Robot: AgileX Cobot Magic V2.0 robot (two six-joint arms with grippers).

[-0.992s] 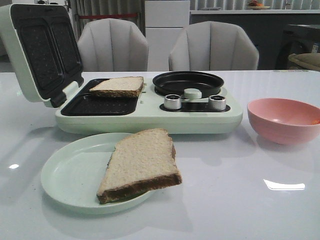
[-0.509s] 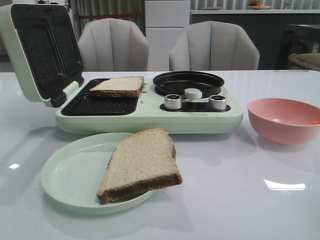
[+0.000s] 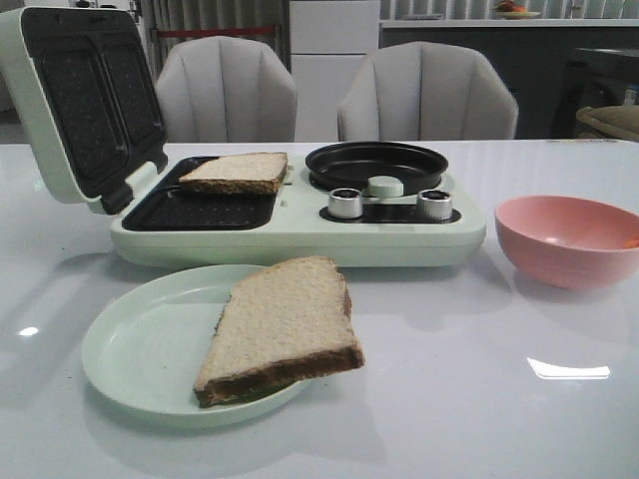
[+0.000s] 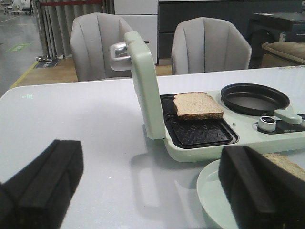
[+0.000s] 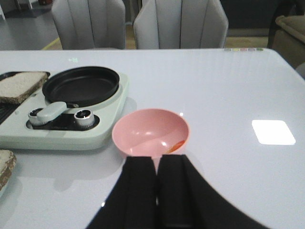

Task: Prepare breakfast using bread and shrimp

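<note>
One bread slice (image 3: 283,327) on pale green plate (image 3: 130,349), other bread slice (image 3: 236,172) on open sandwich maker's (image 3: 300,220) grill. Shrimp (image 5: 176,145) in pink bowl (image 5: 143,131). Left gripper (image 4: 147,191) released, empty; right gripper (image 5: 157,164) mostly closed, nothing visible in it, above worktop (image 3: 479,379).

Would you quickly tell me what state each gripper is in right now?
Left gripper: open, fingers wide apart, holding nothing.
Right gripper: mostly closed, fingers slightly apart, nothing visible between them.
</note>
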